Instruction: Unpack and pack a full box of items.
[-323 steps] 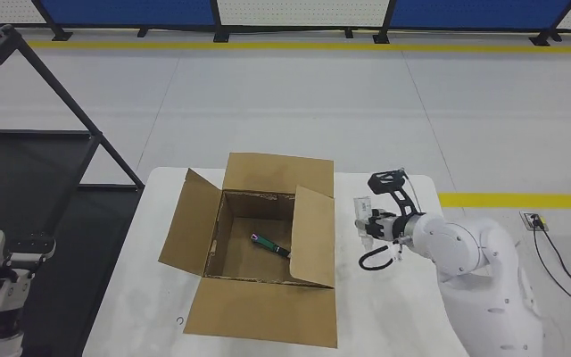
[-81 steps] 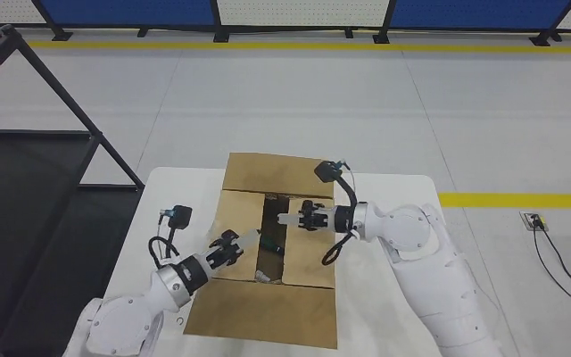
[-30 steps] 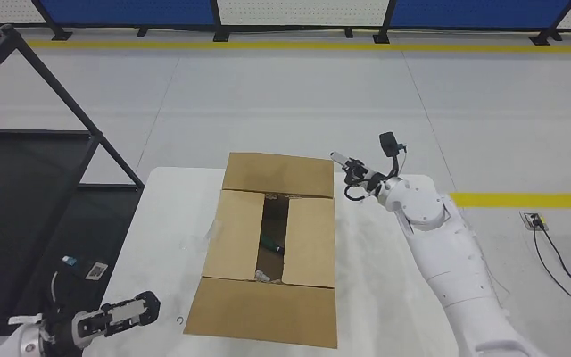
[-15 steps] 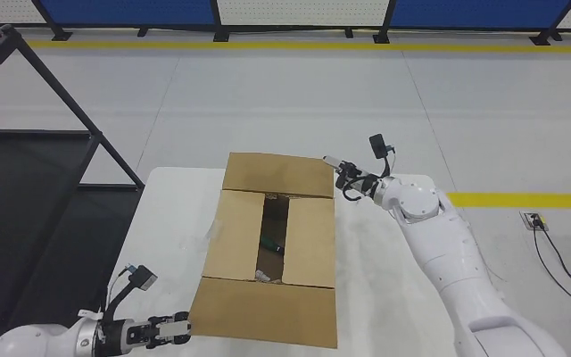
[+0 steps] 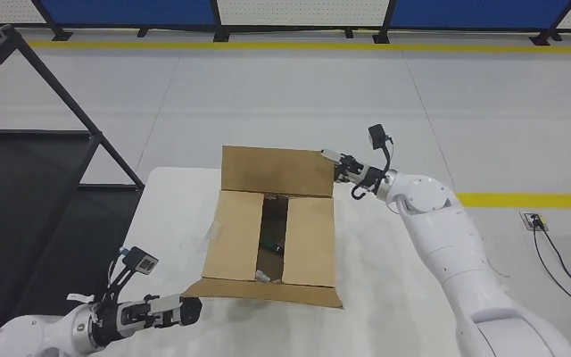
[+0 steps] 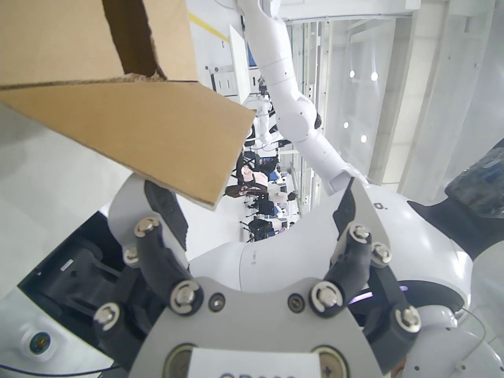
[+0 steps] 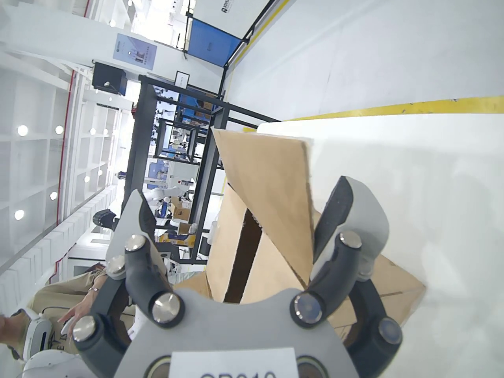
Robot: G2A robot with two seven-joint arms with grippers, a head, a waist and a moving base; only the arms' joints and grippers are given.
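Late packing, I judge | box [image 5: 234, 241] side flaps in, end flaps unclosed | left gripper [image 5: 185, 310] at near flap [image 5: 268, 291], right gripper [image 5: 329, 156] at far flap [image 5: 275, 170]; both spread wide, holding nothing.

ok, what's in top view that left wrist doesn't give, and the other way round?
Top view: the slot between the folded side flaps with a greenish item inside, and the right gripper at the far flap.
Left wrist view: the left gripper open, with the near flap corner just beyond one finger.
Both: the cardboard box, near flap raised, and the right arm.
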